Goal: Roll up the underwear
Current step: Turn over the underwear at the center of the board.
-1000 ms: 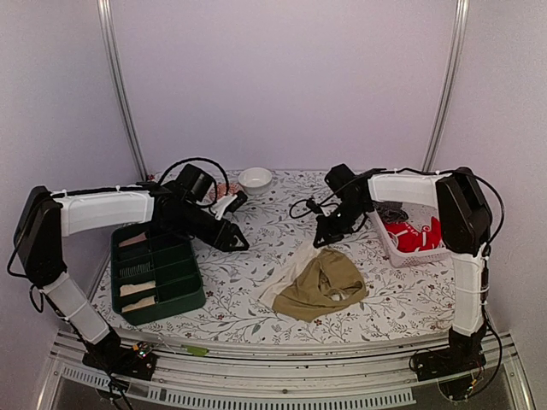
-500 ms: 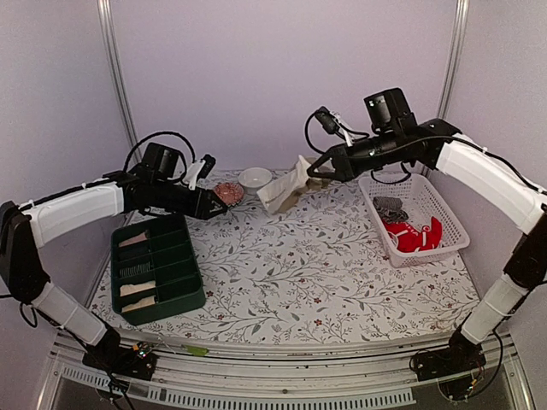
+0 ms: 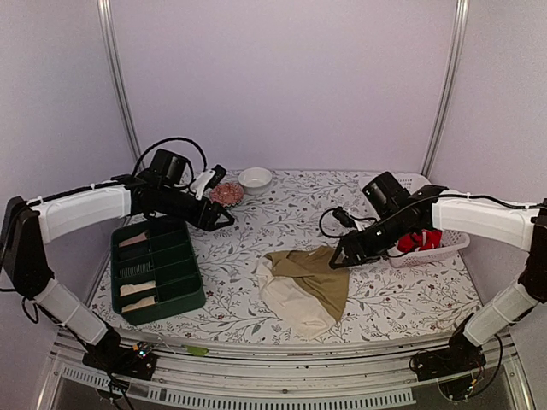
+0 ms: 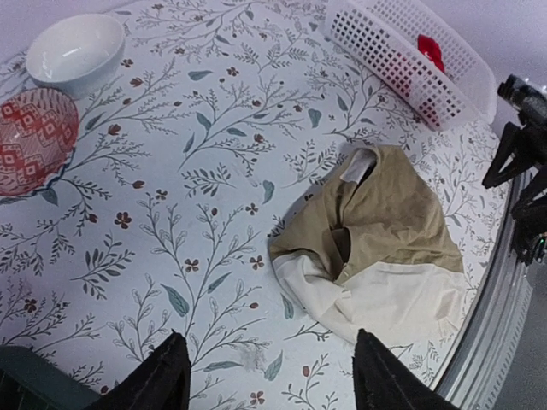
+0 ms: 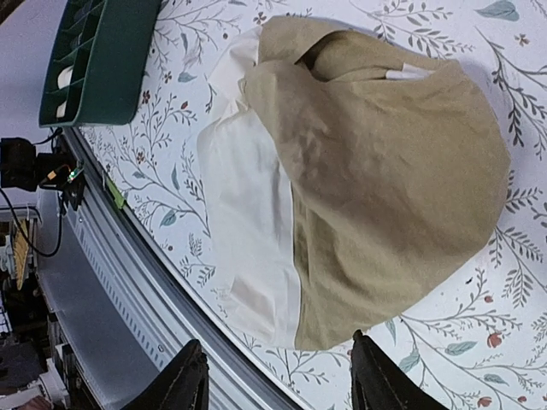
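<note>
Release is the news in the top view. The khaki-tan underwear [image 3: 318, 266], which half a second ago hung from the clamped right gripper high over the far side, now lies crumpled on the table [image 3: 256, 243], near its middle and toward the near edge. The right gripper [image 3: 339, 259] sits low at the garment's right edge, jaws parted and nothing in them. The left gripper [image 3: 224, 219] hovers at far left beyond the green tray [image 3: 159, 301], well apart from the cloth. It is roughly where it was, open and empty. The red underwear [image 3: 425, 240] lies in the white basket [image 3: 446, 249] at the right.

From the left wrist, both fingers [image 4: 167, 380] frame bare flowered tabletop with a wide gap between them. The tan piece lies off to the right, folded over a cream cloth [image 4: 402, 303]. Whether that cream layer is a second garment or part of the same one cannot be told.

From the right wrist, the fingers [image 5: 186, 376] stand apart with the heap's edge just ahead of them, and nothing is pinched. The tan cloth is bunched and doubled over, not flat.

So the garment appears to have been brought to the working area and let go, but rolling has not begun. It probably needs spreading flat first, which likely calls for both arms.
</note>
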### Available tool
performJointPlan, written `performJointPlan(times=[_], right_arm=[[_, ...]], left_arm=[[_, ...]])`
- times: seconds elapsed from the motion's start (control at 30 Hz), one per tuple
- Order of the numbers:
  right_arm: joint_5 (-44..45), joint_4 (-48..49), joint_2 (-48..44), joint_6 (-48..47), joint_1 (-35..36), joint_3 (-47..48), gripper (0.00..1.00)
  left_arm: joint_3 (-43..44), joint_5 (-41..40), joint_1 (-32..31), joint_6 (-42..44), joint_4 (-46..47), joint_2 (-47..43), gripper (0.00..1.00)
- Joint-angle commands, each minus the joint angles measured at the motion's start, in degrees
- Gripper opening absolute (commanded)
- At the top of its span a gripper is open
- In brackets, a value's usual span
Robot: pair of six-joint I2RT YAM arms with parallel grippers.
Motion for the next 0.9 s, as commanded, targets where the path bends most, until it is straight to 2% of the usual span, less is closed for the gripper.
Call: performJointPlan(times=[0.0,0.1,0.2,0.3,0.43,0.57,0.63,0.7,0.8,0.87], right_arm=[[2.9,4.3,6.7,4.6,-0.1,3.1,0.56],[2.1,6.4,10.9,6.1,0.0,3.8,0.57],[2.8,7.2,14.8,6.2,0.1,5.8,0.59],[3.6,6.7,18.1,5.6,0.2,7.4,0.55],[4.4,8.4,21.2,5.8,0.2,7.2,0.55],[8.6,7.6,24.5,5.5,0.1,8.3,0.52],[10.5,7.5,25.6,5.5,0.0,9.4,0.47],[12.3,7.1,26.6,5.4,-0.2,11.2,0.39],[15.2,6.3,27.8,5.1,-0.9,12.4,0.23],[16.8,6.3,28.1,4.9,-1.9,12.8,0.08]], left_arm=[[3.0,5.4,-4.1,4.7,-1.4,6.0,0.6],[4.2,6.5,-6.7,5.4,-2.2,10.1,0.54],[6.6,5.0,-9.1,5.4,-2.3,14.4,0.54],[10.8,3.5,-12.1,7.0,-3.9,19.4,0.55],[13.3,-1.6,-15.2,8.7,-5.2,24.5,0.56],[15.3,-6.3,-15.5,9.4,-7.3,29.0,0.55],[16.1,-8.5,-15.6,9.9,-8.7,30.9,0.54],[16.2,-10.3,-15.5,10.3,-10.0,31.9,0.49],[15.1,-12.4,-15.5,10.5,-11.3,32.3,0.3],[13.6,-12.8,-15.5,10.2,-12.3,31.4,0.16]])
